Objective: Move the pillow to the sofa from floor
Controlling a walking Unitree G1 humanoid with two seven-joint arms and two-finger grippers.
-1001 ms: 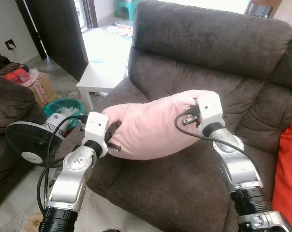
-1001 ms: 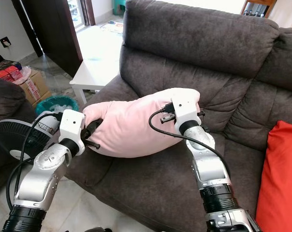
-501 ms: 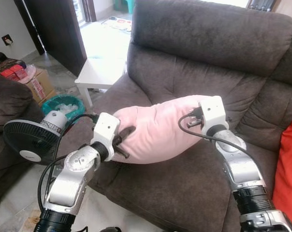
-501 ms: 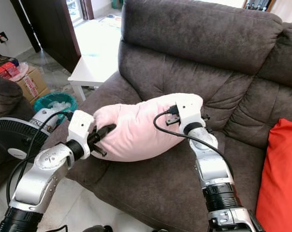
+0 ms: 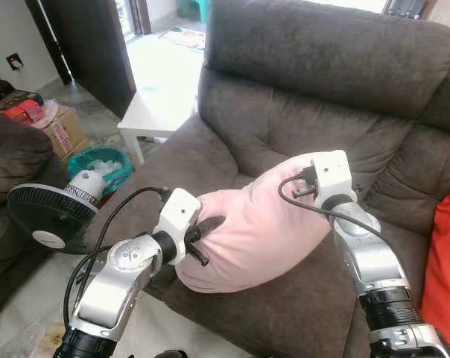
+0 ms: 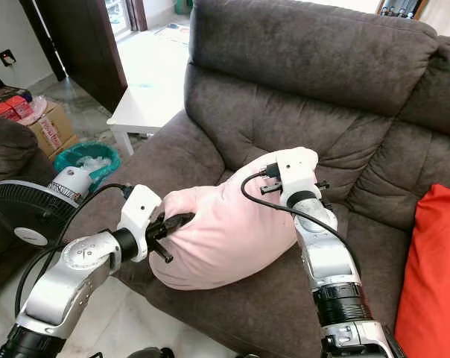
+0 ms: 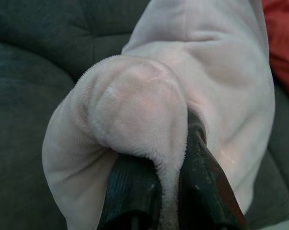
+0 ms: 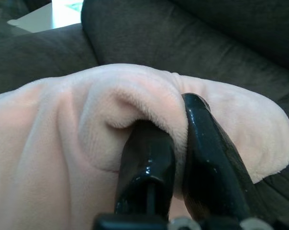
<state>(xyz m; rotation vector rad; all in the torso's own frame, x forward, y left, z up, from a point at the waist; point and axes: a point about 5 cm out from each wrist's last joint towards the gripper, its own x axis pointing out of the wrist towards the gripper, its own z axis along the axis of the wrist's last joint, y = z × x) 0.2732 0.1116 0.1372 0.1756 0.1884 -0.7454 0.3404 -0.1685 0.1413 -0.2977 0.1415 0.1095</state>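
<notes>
A soft pink pillow [image 5: 251,231] hangs over the seat of the dark grey sofa [image 5: 314,67], held at both ends. My left gripper [image 5: 201,233] is shut on its near-left end, low by the seat's front edge. The left wrist view shows a fold of pink pillow [image 7: 139,105] pinched between the black fingers [image 7: 130,191]. My right gripper [image 6: 308,179] is shut on the far end, higher up near the backrest. In the right wrist view its fingers [image 8: 149,167] squeeze a ridge of the pillow [image 8: 63,134].
A red cushion [image 6: 433,276] lies at the sofa's right. A white side table [image 5: 162,112] stands left of the armrest, with a teal bin [image 5: 98,164], a black fan [image 5: 46,216] and boxes [image 5: 57,130] on the floor. Another dark sofa [image 5: 9,160] sits far left.
The left gripper has swung right and down toward the seat's front, bunching the pillow into a steeper tilt. The right gripper has stayed near the backrest.
</notes>
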